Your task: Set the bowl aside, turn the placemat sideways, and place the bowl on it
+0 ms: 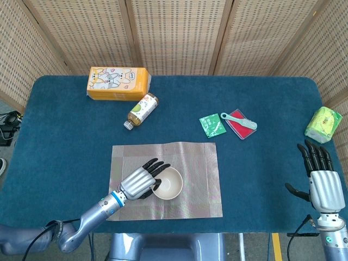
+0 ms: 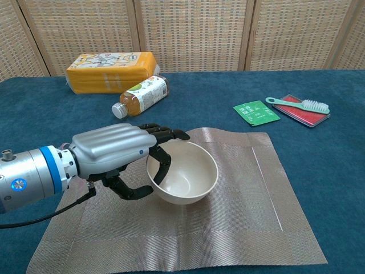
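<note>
A cream bowl is held over the middle of the woven grey placemat, which lies with its long side across the table. My left hand grips the bowl's left rim, with fingers hooked inside and the thumb outside below. Whether the bowl's base touches the mat I cannot tell. My right hand hovers at the table's front right corner, fingers spread, holding nothing; the chest view does not show it.
An orange pack and a lying bottle are at the back left. A green sachet and a brush on a red case sit behind the mat's right end. A green packet lies at the right edge.
</note>
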Controlling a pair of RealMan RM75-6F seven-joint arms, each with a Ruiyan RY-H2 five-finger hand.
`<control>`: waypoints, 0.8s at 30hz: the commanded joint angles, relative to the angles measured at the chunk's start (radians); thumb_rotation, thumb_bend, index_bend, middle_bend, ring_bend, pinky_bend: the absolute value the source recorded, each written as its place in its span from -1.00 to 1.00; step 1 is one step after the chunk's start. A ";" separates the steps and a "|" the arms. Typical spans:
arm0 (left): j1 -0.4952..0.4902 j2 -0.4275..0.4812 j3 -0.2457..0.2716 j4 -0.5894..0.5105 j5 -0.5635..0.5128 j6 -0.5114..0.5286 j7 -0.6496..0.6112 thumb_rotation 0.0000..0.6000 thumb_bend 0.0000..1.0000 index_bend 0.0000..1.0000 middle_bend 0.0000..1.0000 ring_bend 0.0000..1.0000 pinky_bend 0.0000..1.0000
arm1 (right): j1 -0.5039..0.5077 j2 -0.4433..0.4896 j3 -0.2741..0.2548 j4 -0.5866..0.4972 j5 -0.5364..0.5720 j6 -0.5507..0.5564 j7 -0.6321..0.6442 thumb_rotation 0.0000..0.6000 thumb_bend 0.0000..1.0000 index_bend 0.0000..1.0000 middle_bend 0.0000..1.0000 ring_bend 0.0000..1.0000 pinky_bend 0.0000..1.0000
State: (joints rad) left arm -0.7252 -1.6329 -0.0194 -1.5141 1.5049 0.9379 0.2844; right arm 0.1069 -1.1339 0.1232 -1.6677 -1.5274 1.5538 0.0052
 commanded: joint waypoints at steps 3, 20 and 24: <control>-0.001 -0.027 -0.010 0.022 -0.030 -0.003 0.050 1.00 -0.07 0.40 -1.00 -1.00 -1.00 | -0.001 0.003 0.002 0.001 0.002 0.002 0.006 1.00 -1.00 -1.00 -1.00 -1.00 -1.00; 0.022 0.038 -0.012 -0.034 -0.081 0.011 0.055 1.00 -1.00 -1.00 -1.00 -1.00 -1.00 | -0.002 0.007 0.004 0.001 0.003 0.003 0.002 1.00 -1.00 -1.00 -1.00 -1.00 -1.00; 0.050 0.111 -0.023 -0.096 -0.066 0.076 0.022 1.00 -1.00 -1.00 -1.00 -1.00 -1.00 | -0.003 0.009 0.002 0.001 0.001 0.004 -0.003 1.00 -1.00 -1.00 -1.00 -1.00 -1.00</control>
State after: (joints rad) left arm -0.6932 -1.5593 -0.0341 -1.5776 1.4298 0.9783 0.3272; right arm 0.1042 -1.1255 0.1255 -1.6664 -1.5258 1.5579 0.0030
